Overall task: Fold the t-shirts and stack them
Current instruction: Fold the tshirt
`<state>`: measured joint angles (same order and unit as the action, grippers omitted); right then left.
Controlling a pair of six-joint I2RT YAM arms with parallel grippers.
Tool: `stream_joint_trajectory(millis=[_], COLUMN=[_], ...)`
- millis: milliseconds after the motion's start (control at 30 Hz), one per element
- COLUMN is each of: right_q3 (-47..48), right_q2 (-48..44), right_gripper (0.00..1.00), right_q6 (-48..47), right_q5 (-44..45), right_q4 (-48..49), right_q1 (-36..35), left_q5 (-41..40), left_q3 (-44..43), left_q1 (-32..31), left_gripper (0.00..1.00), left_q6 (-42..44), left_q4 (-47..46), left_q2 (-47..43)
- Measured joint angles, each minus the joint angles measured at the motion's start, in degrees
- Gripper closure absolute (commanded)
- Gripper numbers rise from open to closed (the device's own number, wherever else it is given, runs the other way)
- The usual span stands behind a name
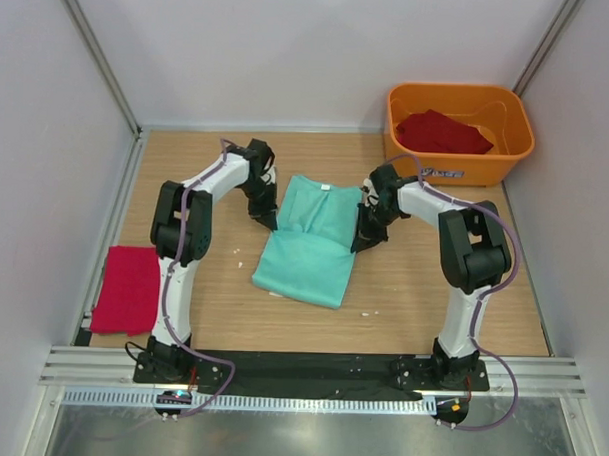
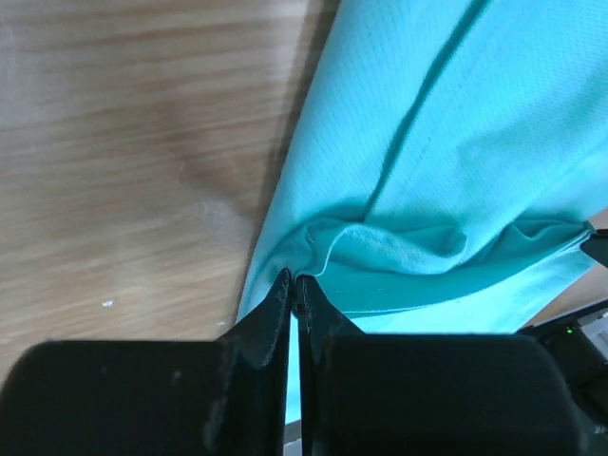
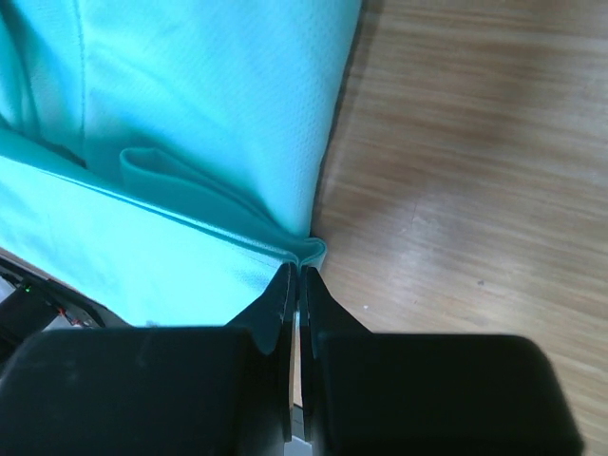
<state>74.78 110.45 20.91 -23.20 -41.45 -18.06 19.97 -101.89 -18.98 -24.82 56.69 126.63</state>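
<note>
**On the wooden surface, both tools pinched the teal shirt's side edges**

From the top external view, the teal t-shirt [image 1: 309, 243] lay at the middle of the surface [image 1: 432, 293], its collar toward the far wall and its lower half doubled into a wider panel nearer the arm bases. The left tool [image 1: 268, 223] met the shirt's left edge and the right tool [image 1: 362, 242] met its right edge, roughly level with each other. A folded red t-shirt [image 1: 127, 287] sat flat near the left wall, well apart from the teal one. A second red t-shirt [image 1: 443, 133] lay crumpled inside the orange tub [image 1: 487, 164] at the far right corner.

From the left wrist view, the left tool [image 2: 294, 285] had its fingers pressed together on a small ridge of the teal t-shirt [image 2: 456, 142] at its hem edge, bare surface [image 2: 123, 142] beside it.

From the right wrist view, the right tool [image 3: 296, 275] was likewise closed on a folded lip of the teal t-shirt [image 3: 190, 95], right where cloth met the wooden surface [image 3: 475, 142].
</note>
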Motion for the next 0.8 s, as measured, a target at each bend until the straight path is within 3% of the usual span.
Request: stream_joint_trajectory(millis=[167,200,367,400,467,567,667,800], right_q3=[0.8,1.1,2.4,2.8,3.7,4.6,4.8,4.8], right_q2=[2.7,2.9,3.2,3.2,3.1,2.4,0.9,-0.7], right_gripper=[0.95,0.94,0.71,0.64,0.61,0.53,0.52,0.54], right_q6=[-0.5,-0.7,-1.7,-1.9,-2.8,-3.5,-4.1,-4.0], right_q5=[0.4,0.6,1.6,2.0,3.0,4.3,4.4,2.2], right_q4=[0.4,0.4,-0.1,-0.5,-1.3,-2.9,-3.9,-4.0], right_q1=[0.2,0.2,0.2,0.2,0.2,0.2,0.2,-0.2], left_q5=[-2.5,-3.3,-7.4,-8.0,-9.1,-8.4,-4.5,1.1], left_q3=[-2.6,-2.8,-2.9,-2.9,-2.6,-1.7,1.7,7.2], left_q1=[0.0,0.0,0.0,0.0,0.0,0.0,-0.2,-1.6], left_gripper=[0.74,0.65,0.49,0.48,0.48,0.55,0.69,0.78], left_q6=[0.5,0.5,1.0,1.1,1.2,1.1,0.7,-0.9], left_q4=[0.5,0.5,0.3,0.3,0.3,0.1,-1.8,-5.2], left_q2=[2.8,2.8,0.7,-0.2,-2.8,-8.2,-13.9,-16.4])
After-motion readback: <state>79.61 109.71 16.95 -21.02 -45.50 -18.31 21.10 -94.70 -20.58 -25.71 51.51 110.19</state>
